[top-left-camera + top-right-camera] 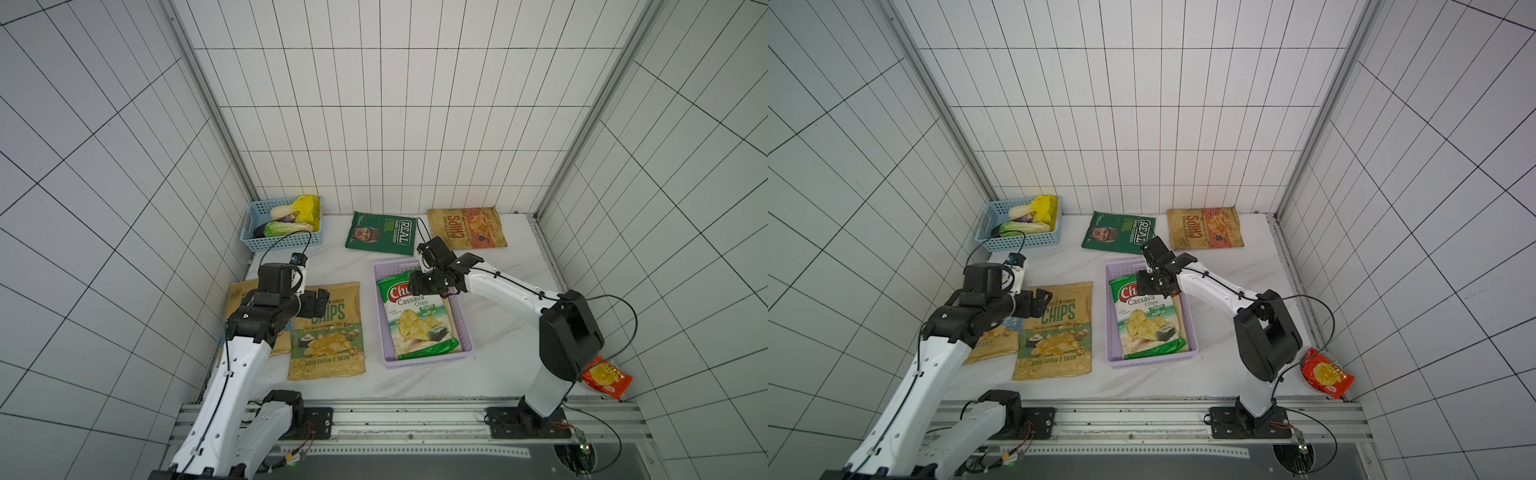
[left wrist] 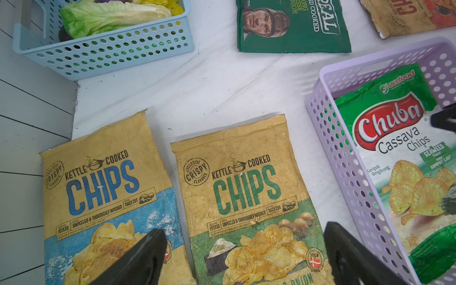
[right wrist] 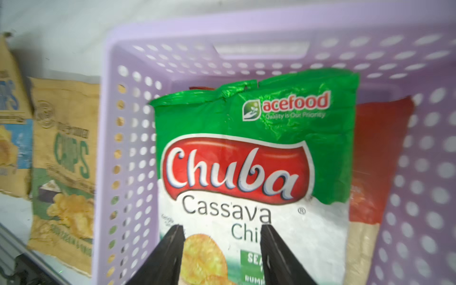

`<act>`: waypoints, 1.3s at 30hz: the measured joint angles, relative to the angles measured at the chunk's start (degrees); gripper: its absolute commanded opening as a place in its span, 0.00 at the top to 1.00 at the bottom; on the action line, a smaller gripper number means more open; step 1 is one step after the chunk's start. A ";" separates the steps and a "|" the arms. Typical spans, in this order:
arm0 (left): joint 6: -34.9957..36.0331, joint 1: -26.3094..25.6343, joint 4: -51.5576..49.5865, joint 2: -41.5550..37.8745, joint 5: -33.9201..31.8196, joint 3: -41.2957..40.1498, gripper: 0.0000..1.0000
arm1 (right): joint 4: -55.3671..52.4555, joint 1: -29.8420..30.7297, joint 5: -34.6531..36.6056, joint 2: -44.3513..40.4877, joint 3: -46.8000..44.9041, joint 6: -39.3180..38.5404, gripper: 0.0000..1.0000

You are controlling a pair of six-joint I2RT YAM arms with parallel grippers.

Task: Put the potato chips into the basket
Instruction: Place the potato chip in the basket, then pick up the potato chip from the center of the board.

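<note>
Closest to the lens, the metal rail [image 1: 395, 419] with both arm bases bolted on is seen along the front edge of the white table [image 1: 498, 332]. Far left at the back, a blue basket [image 1: 286, 245] is parked in the corner, stuffed with toy vegetables [image 1: 286, 228]. Nearer the front, a blue-print CHIPS bag [image 2: 103, 187] is laid flat, half hidden under the left arm in both top views. Just beside it lies the sour cream & onion CHIPS bag [image 1: 328, 340], and the left gripper [image 2: 244, 228] is held above its upper part with jaws spread wide, nothing gripped. Behind that, the REAL bag [image 1: 380, 232] is laid flat near the far end of the lilac basket [image 1: 424, 361]. Inside the basket the Chuba bag [image 1: 415, 324] is laid face up on a red and cream bag [image 3: 380, 160] that peeks out along one side. The right gripper [image 3: 222, 229] is hung over the logo end, fingers parted, nothing pinched between them. The tips don't touch the bag. Further right by the back wall an orange-print CHIPS bag [image 1: 467, 228] is laid flat, and a small red snack pack [image 1: 606, 378] is tucked near the front right corner.
</note>
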 measured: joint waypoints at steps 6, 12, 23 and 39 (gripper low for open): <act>0.48 0.02 0.48 0.72 -3.26 0.00 0.02 | 0.15 1.64 1.73 -11.04 -0.57 -0.17 0.46; 2.43 2.67 -0.87 12.13 -7.91 2.80 0.02 | -0.15 2.14 3.08 -14.43 -6.54 -0.20 0.46; 6.12 5.42 -4.90 30.95 -3.65 8.74 0.09 | 1.29 2.14 3.43 -16.28 -13.09 -0.07 0.46; 6.86 9.33 -0.26 41.72 -1.49 9.11 0.30 | 5.90 2.14 3.15 -21.03 -18.64 -0.35 0.45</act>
